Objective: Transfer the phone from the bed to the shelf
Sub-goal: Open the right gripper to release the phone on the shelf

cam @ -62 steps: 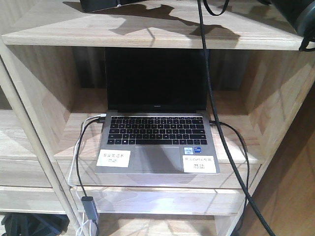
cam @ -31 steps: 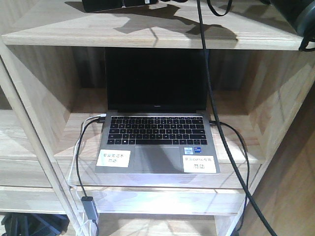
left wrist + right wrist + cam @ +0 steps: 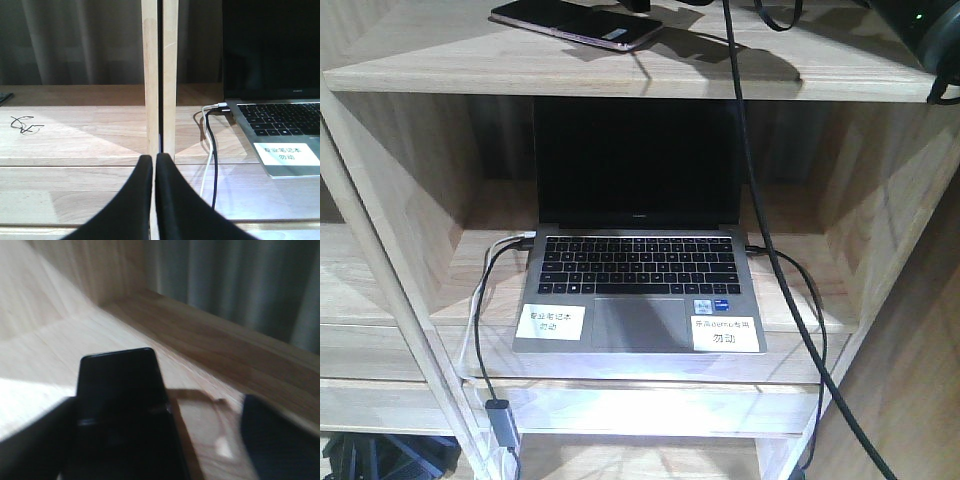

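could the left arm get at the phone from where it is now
Probably not directly. The left gripper sits shut at the laptop's level, facing an upright divider, while the phone lies on the shelf board above. That board is in the way; it would need to back out and rise.

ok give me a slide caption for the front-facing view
Phone lying flat on the top board of the shelf, above the compartment holding an open laptop with cables trailing down.
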You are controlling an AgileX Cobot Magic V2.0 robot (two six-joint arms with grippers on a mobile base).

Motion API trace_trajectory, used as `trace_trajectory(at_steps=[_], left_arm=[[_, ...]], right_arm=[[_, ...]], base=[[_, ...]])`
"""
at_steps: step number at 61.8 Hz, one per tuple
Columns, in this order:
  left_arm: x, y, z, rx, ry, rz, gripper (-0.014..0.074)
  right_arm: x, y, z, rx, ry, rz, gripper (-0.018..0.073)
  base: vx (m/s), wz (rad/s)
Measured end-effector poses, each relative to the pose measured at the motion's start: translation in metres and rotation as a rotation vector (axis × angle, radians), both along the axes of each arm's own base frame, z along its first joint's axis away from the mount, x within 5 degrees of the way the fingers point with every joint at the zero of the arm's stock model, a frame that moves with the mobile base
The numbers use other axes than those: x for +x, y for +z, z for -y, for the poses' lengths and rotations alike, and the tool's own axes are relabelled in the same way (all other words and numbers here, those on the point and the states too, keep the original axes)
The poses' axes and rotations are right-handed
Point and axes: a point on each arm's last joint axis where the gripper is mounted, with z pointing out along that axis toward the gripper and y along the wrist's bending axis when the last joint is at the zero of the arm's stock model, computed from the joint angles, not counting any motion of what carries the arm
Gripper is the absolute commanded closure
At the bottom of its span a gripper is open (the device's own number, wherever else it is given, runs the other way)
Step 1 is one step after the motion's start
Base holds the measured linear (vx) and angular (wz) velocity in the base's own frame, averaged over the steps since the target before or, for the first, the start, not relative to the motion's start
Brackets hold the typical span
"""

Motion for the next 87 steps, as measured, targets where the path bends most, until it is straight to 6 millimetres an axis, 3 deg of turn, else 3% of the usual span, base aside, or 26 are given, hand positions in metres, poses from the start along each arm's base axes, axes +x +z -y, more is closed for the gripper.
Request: trace_trajectory(at_steps=[32,52,60,69,81,87], left_arm=[[0.000,0.000,0.000,0.000,0.000,0.000,0.0596],[0.000,0.000,0.000,0.000,0.000,0.000,0.0596],[0.000,0.000,0.000,0.000,0.000,0.000,0.0596],[0.000,0.000,0.000,0.000,0.000,0.000,0.0596],[0.000,0.000,0.000,0.000,0.000,0.000,0.0596],[0.000,0.000,0.000,0.000,0.000,0.000,0.0596]], right_arm=[[-0.003,-0.003,-0.001,-0.034,0.028,-0.025,-0.0079],[-0.033,0.037,0.011,-0.078,0.017,0.072,0.0029],[-0.047,0.050,0.016,-0.112,0.017,0.090,0.0112],[-0.060,0.060,0.021,-0.127,0.016,0.072,0.0267],[-0.071,0.064,0.023,-0.091,0.013,-0.001,0.0574],[-0.075,0.056,0.024,-0.094,0.012,-0.051,0.0571]], base=[[0.00,0.00],[0.00,0.00],[0.00,0.00],[0.00,0.00],[0.00,0.00],[0.00,0.00]])
